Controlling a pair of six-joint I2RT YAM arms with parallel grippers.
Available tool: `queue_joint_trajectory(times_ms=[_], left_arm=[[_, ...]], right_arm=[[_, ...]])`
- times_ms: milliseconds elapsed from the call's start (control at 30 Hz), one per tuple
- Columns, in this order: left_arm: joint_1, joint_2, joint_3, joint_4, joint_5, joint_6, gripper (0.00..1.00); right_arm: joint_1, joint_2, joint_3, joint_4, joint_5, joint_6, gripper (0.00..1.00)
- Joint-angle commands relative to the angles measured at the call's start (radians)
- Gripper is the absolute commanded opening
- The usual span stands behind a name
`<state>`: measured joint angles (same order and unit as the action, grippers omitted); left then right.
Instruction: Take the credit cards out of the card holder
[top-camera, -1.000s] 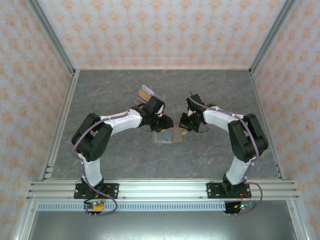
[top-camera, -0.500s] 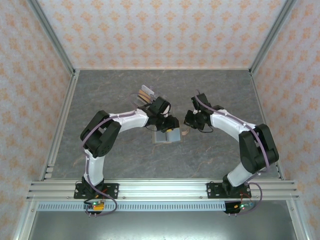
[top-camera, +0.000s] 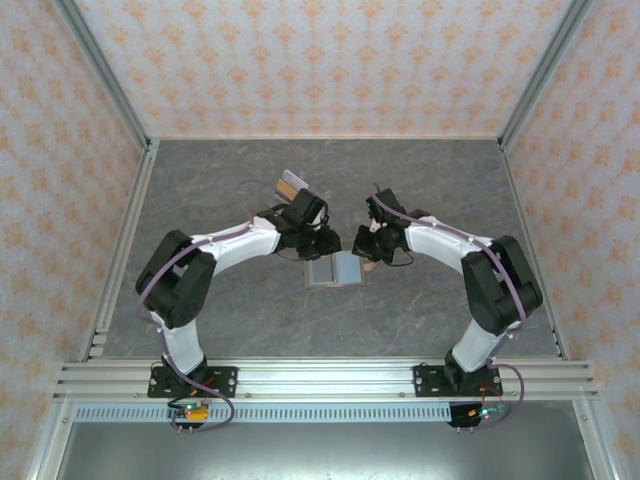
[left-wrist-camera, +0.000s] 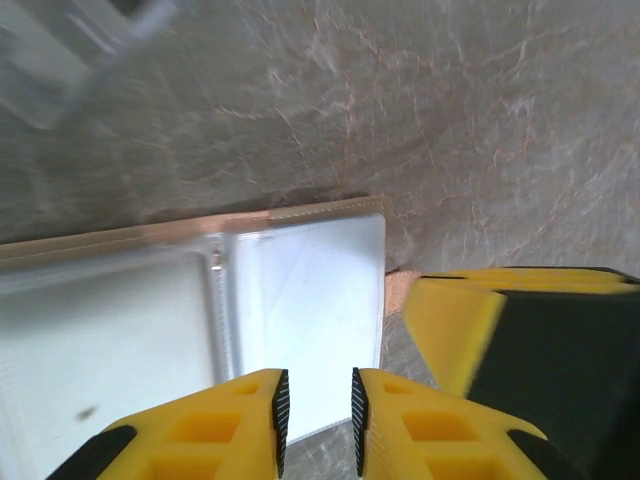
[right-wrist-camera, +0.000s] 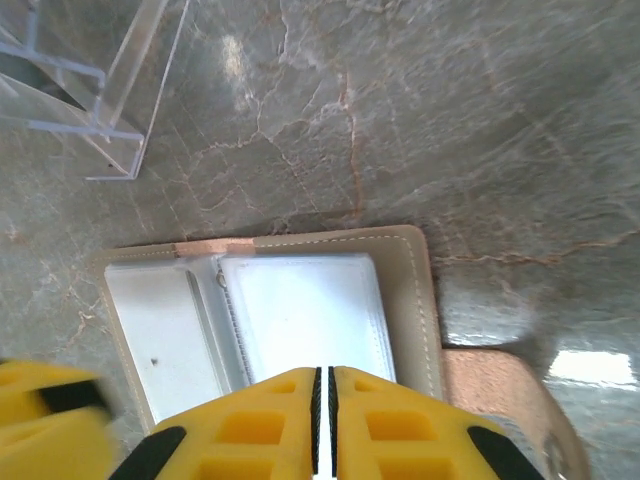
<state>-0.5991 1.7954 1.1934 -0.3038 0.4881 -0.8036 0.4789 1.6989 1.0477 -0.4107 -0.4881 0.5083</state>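
Pale credit cards lying flat, just below left gripper, right gripper

- The right gripper sits at the bottom edge, its yellow fingers pressed together with only a hairline between them.
- Just beyond the fingertips, two pale grey-blue credit cards lie flat side by side, glossy, framed by a tan stitched border.
- A tan strap sticks out at the border's lower right.
- The clear plastic stand is at the upper left, apart from the cards.
- Everything rests on a grey marbled table.
- A blurred yellow shape is in the lower left corner.
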Motion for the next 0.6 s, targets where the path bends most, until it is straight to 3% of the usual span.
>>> queue_joint_trajectory(times_ms=[0,167,567], left_arm=[[0.019,-0.050,-0.060,-0.089,-0.096,0.009,0.28],[0.023,-0.046,-0.085,-0.105,-0.119,-0.011,0.36],[0.023,0.026,-0.059,-0.120,-0.116,-0.006,0.39]], right_arm=[[0.016,0.049,0.045,-0.027,-0.009,-0.015,0.13],[0.020,0.087,0.060,-0.049,0.015,-0.019,0.13],[0.021,0.130,0.063,-0.064,0.034,-0.024,0.13]])
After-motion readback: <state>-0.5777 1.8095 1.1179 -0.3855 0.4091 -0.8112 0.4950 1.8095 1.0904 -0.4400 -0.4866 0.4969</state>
